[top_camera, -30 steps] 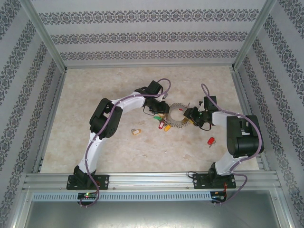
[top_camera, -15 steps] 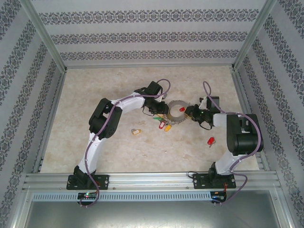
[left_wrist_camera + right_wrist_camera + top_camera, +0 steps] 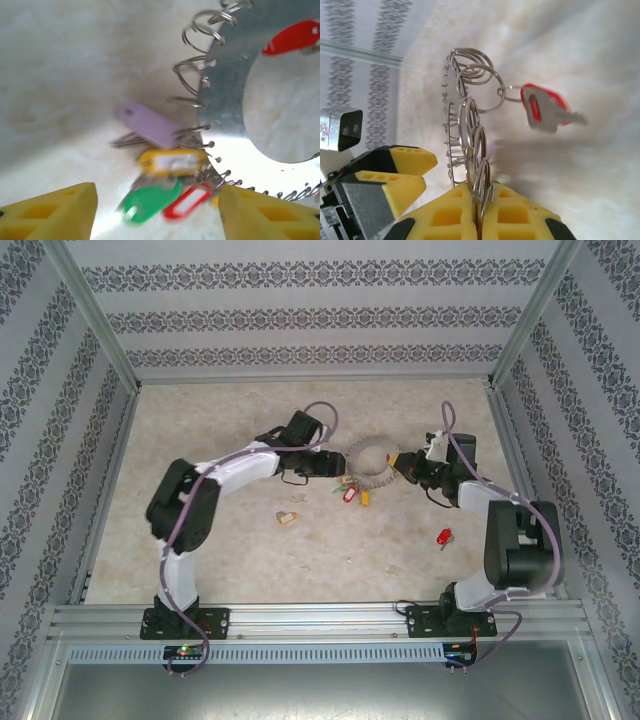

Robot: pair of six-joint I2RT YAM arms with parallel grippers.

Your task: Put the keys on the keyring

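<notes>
Striped, floral-patterned walls [image 3: 300,315] enclose a pale, marbled tabletop [image 3: 200,420] edged by an aluminium frame [image 3: 320,618]. Over the middle of that surface, between the two arms, is the keyring [image 3: 366,446], a flat silver-grey disc with a large round hole and a row of small punched holes along its rim, each carrying a wire split ring. From above its face is turned broadly upward. In the right wrist view it is seen edge-on, its plane running straight away from the fingers toward the far wall. The right gripper [image 3: 479,210] is clamped tight on the near edge of the disc, with rings bunched between its yellow fingers. A red-headed key [image 3: 545,110] dangles from one ring, blade pointing away from the disc. The left gripper [image 3: 155,197] stands wide apart and holds nothing, its two yellow fingers [image 3: 55,215] straddling a cluster of keys [image 3: 165,165] on the disc's near-left rim. These carry purple, yellow, green and red plastic tags and fan outward from the rim, the purple one's long axis slanting away from the disc. The disc is lifted off the table. Well apart from it lie a loose tan key [image 3: 287,518], nearer the left arm, and a loose red key [image 3: 444,537], close to the right arm.
</notes>
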